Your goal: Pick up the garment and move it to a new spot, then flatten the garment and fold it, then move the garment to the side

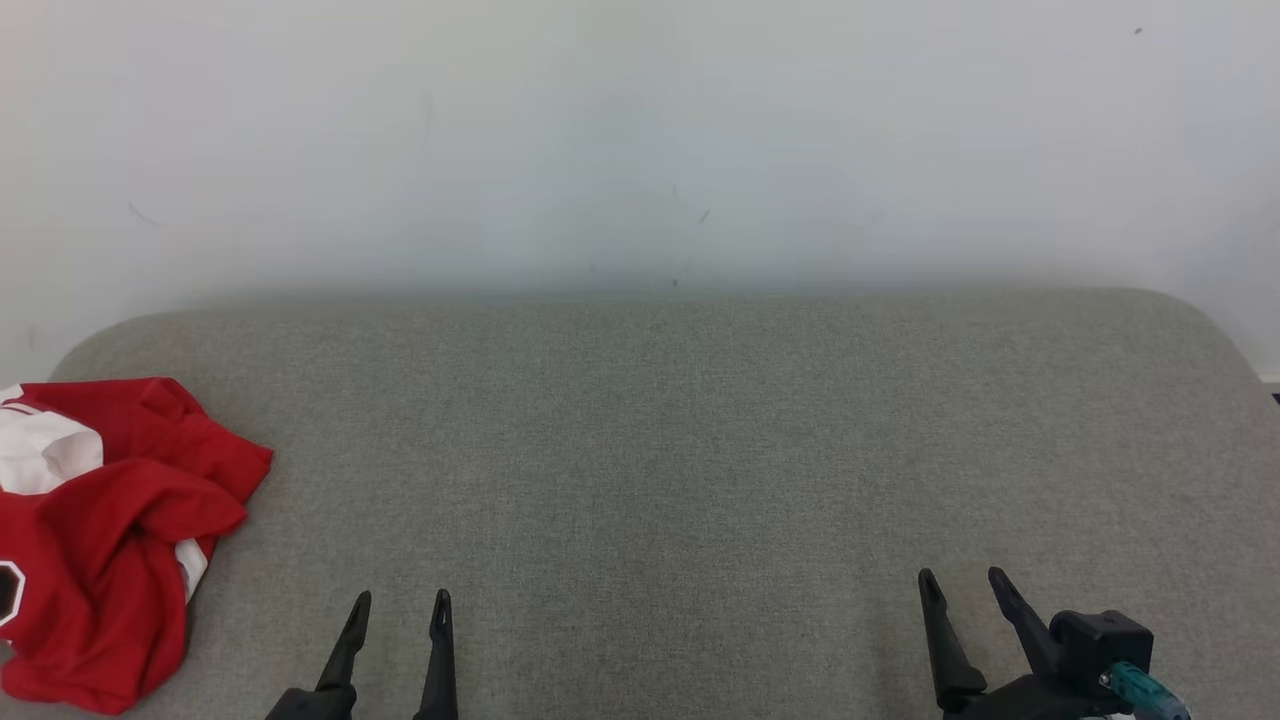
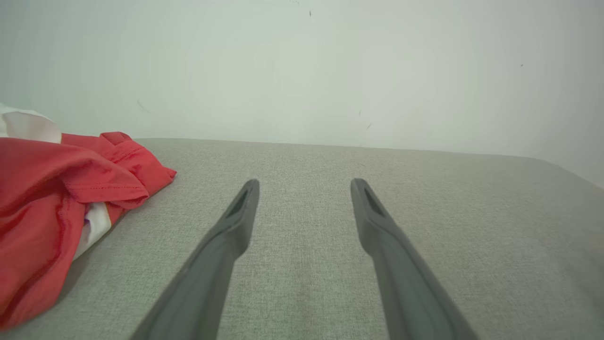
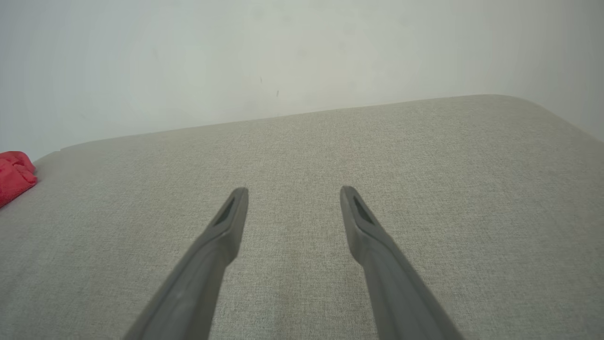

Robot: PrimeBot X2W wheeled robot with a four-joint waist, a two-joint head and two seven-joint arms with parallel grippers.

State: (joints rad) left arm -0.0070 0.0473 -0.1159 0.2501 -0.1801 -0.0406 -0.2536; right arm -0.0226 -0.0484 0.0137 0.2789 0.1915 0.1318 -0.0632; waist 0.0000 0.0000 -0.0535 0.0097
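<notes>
Crumpled red garment on woven cushion

Soft, creased red-and-white cloth garment, coarse-woven matt grey upholstery, matt dark plastic fingers.

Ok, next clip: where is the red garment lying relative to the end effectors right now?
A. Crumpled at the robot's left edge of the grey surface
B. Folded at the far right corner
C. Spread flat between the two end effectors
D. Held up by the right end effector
A: the red garment lies bunched at the left edge of the grey surface, beside the open left end effector; the right end effector is open and holds nothing.
</notes>
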